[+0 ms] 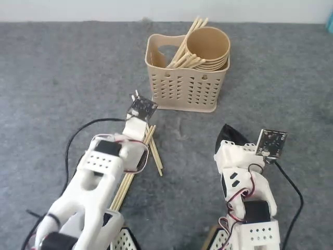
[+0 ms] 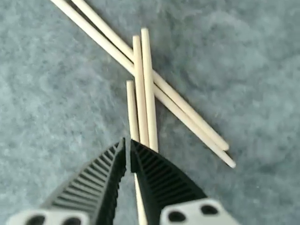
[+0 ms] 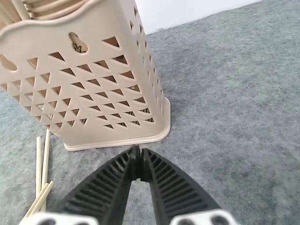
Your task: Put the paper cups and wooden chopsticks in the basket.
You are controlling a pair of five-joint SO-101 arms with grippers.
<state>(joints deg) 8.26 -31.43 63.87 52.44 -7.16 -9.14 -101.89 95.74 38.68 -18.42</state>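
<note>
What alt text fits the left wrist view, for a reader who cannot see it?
Several wooden chopsticks lie crossed on grey carpet. The left claw, its jaws together, is over the middle of some of them.

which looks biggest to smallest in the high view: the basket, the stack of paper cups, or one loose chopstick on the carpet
1. basket
2. paper cups, nested inside it
3. loose chopstick, long but very thin, smallest in area

Bench (image 1: 47,73) covered edge to edge in grey, felt-like matting. Pale wall (image 1: 104,9) runs along the top of the frame. Small blue item (image 1: 330,21), unidentifiable, at upper right edge.
</note>
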